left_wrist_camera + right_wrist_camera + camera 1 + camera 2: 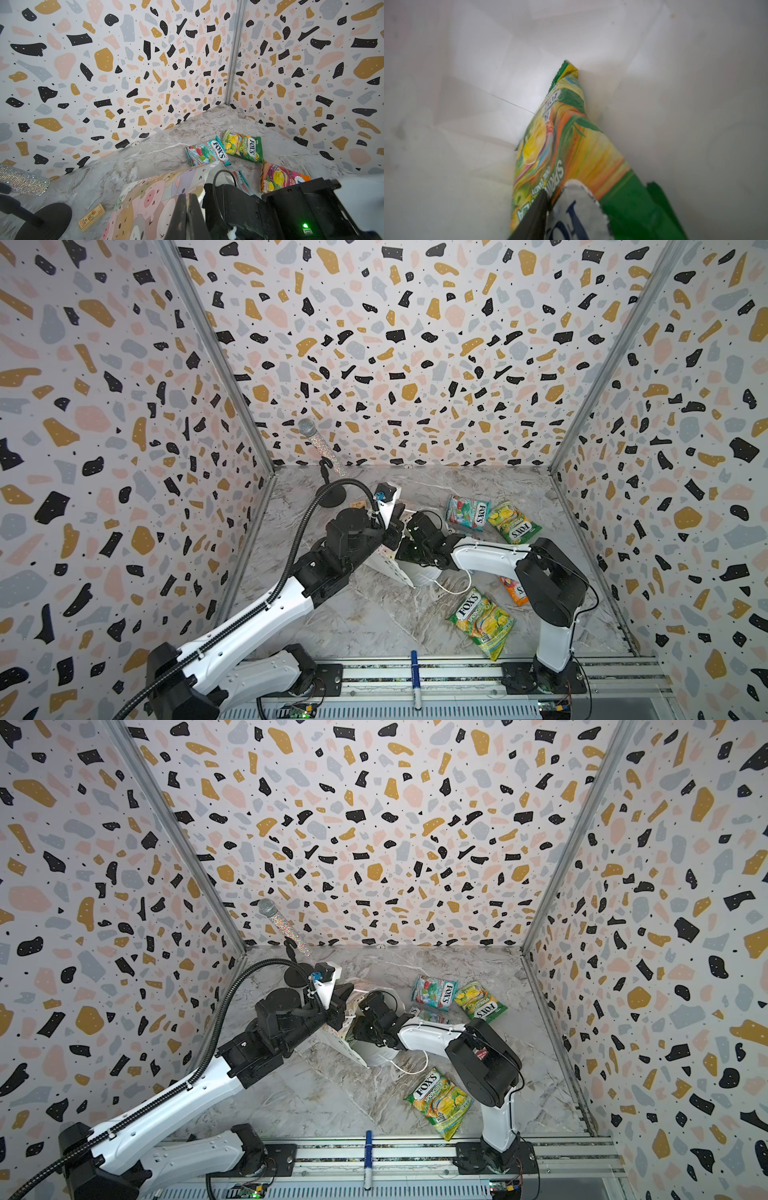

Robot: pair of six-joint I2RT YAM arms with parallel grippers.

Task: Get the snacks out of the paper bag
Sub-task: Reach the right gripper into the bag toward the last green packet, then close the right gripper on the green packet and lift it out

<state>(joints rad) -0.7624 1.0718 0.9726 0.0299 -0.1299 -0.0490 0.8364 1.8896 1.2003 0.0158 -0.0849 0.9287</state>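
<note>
Inside the paper bag (456,83) my R jaws touch a yellow-green packet (571,135), can't tell if clamped; my L jaws pinch bag rim, pressed together.

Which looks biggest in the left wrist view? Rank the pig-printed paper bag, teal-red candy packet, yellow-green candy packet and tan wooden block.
1. pig-printed paper bag, partly cut off
2. teal-red candy packet and yellow-green candy packet: alike, unranked
3. small tan wooden block
</note>
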